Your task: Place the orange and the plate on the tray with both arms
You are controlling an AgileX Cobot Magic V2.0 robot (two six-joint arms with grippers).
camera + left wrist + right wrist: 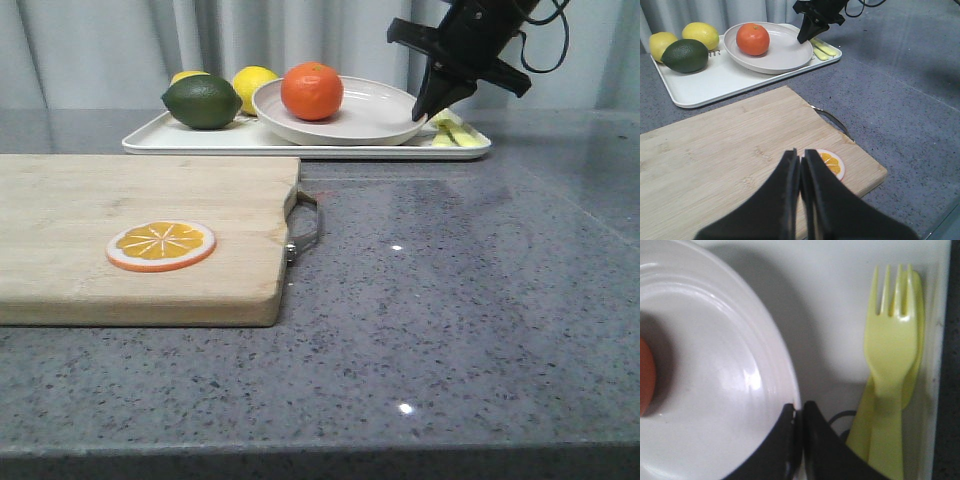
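The orange (312, 91) lies in the off-white plate (375, 112), which rests on the white tray (200, 142) at the back of the table. My right gripper (425, 112) is at the plate's right rim, shut on it; the right wrist view shows one finger inside the plate (715, 365) and one outside, over the tray (830, 300). The orange (644, 377) shows only as a sliver there. My left gripper (800, 155) hangs shut and holds nothing above the wooden cutting board (715, 160), far from the plate (785, 52), orange (753, 39) and tray (705, 87).
A green lime (203, 101) and two lemons (254, 82) share the tray's left end. Yellow-green plastic forks (895, 340) lie at its right end beside my right gripper. An orange slice (161, 245) sits on the cutting board (130, 200). Curtains hang behind.
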